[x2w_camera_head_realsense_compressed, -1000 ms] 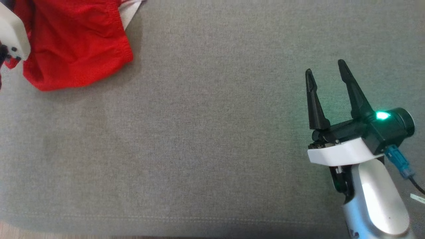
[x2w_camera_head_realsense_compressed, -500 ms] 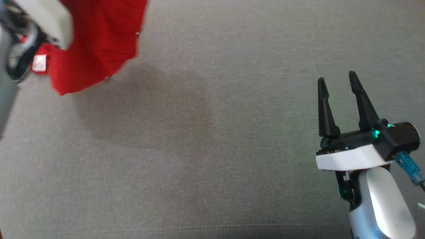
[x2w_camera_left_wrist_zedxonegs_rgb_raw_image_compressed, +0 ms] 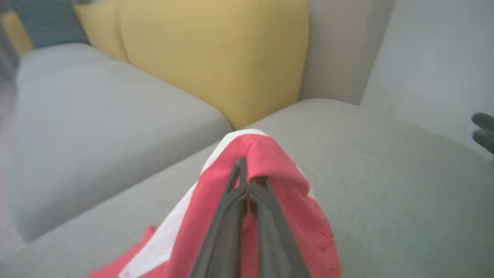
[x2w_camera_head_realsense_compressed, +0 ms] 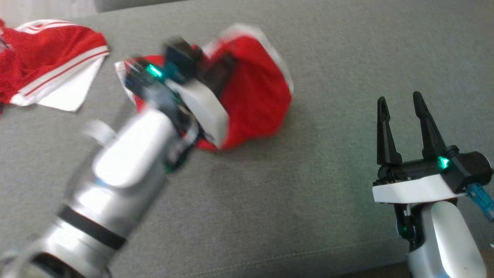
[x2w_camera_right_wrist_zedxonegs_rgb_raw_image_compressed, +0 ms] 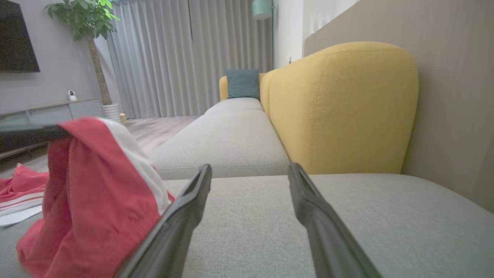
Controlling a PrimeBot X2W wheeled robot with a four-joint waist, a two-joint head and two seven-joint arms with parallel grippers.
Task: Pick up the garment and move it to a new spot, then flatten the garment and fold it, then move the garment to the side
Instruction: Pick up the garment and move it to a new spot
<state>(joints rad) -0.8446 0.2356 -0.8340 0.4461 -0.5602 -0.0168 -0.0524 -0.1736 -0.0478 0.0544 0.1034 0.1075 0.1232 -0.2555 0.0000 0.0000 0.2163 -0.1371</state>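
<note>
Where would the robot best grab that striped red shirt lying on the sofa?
Probably the white sleeve of the jersey: its loose corner juts out flat over bare sofa cushion. Come from that open side, low, pinching the corner's edge.

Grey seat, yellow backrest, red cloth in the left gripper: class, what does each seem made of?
Grey seat: woven upholstery, matt, with a visible weave and a stitched seam. Yellow backrest: similar textile, matt, with stitched seams. Red cloth, pinched in the shut left gripper: thin, soft fabric, perhaps synthetic; it drapes and puckers.
</note>
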